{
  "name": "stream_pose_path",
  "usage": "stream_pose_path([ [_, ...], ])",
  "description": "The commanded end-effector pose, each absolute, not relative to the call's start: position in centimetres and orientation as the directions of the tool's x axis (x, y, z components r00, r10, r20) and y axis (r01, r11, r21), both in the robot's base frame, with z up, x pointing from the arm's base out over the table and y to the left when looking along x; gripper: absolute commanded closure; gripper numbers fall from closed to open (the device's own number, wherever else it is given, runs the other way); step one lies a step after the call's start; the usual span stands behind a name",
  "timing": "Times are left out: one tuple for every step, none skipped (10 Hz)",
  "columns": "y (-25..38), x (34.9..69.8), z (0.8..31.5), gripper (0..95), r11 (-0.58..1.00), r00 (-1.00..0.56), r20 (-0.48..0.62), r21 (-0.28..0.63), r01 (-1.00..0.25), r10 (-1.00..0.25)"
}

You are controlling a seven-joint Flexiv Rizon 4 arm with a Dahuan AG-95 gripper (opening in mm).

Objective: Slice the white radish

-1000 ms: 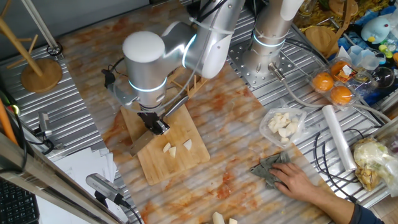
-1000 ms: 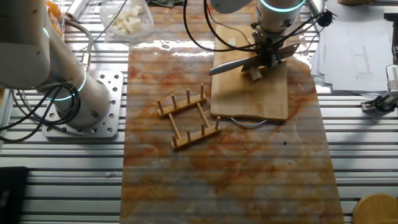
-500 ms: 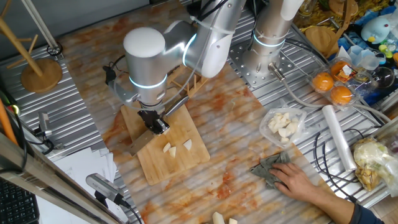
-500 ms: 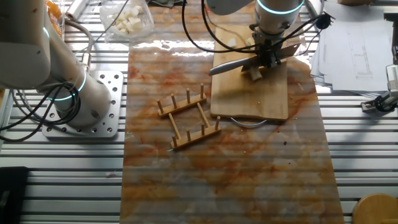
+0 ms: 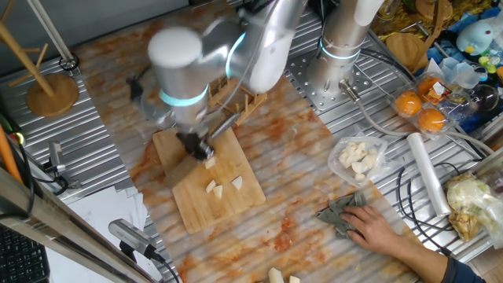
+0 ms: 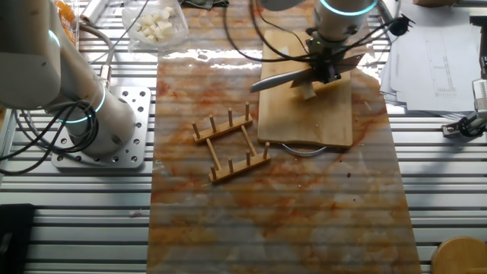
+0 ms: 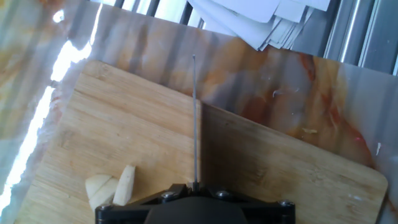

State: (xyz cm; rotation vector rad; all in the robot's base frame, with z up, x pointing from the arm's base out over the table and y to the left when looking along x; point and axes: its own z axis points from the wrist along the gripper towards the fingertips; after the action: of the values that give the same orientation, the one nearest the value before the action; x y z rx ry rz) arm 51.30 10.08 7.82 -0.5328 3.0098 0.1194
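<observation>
My gripper (image 5: 195,146) is shut on a knife and holds it over the wooden cutting board (image 5: 228,208). The arm is motion-blurred. The blade (image 6: 275,76) points out to one side, just above the board (image 6: 312,125). In the hand view the knife (image 7: 195,124) shows edge-on as a thin line over the board (image 7: 261,168). Small cream-white radish chunks lie on the board: three (image 5: 211,187) (image 5: 236,182) in the middle and one (image 5: 210,163) by the gripper. One chunk (image 6: 307,91) sits under the gripper (image 6: 329,70). Cut pieces (image 7: 115,186) lie left of the blade.
A wooden dish rack (image 6: 230,141) stands beside the board. A plastic-wrapped heap of whitish pieces (image 5: 357,157) sits to the right. A person's hand (image 5: 377,228) presses a grey cloth (image 5: 339,214). A second arm's base (image 6: 99,114), papers (image 6: 434,46) and oranges (image 5: 420,110) surround the mat.
The arm has shifted left and away with the knife, now blurred by motion. The blade has risen slightly off the board. The radish chunks in the middle have not moved.
</observation>
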Motion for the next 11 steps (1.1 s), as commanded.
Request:
stream_pose_path([
  [10.3, 52.4, 6.0, 95.0, 0.938, -0.936, -0.107, 0.052, -0.342, -0.335],
  [10.3, 52.5, 5.6, 95.0, 0.938, -0.935, -0.11, 0.047, -0.344, -0.338],
  [10.3, 52.5, 5.3, 95.0, 0.939, -0.935, -0.114, 0.044, -0.342, -0.335],
  [10.6, 53.0, 4.7, 95.0, 0.942, -0.937, -0.126, 0.042, -0.334, -0.326],
  [11.0, 53.7, 4.5, 95.0, 0.945, -0.94, -0.125, 0.036, -0.324, -0.318],
  [11.6, 54.6, 4.0, 95.0, 0.95, -0.942, -0.138, 0.035, -0.312, -0.304],
  [11.9, 55.0, 3.5, 95.0, 0.951, -0.943, -0.143, 0.033, -0.308, -0.301],
  [12.2, 55.4, 3.3, 95.0, 0.951, -0.945, -0.134, 0.034, -0.307, -0.3],
  [12.1, 55.5, 3.8, 95.0, 0.947, -0.944, -0.096, 0.031, -0.32, -0.316],
  [11.9, 55.7, 4.9, 95.0, 0.942, -0.939, -0.088, 0.011, -0.336, -0.334],
  [11.9, 55.9, 6.0, 95.0, 0.946, -0.946, -0.097, 0.066, -0.318, -0.311],
])
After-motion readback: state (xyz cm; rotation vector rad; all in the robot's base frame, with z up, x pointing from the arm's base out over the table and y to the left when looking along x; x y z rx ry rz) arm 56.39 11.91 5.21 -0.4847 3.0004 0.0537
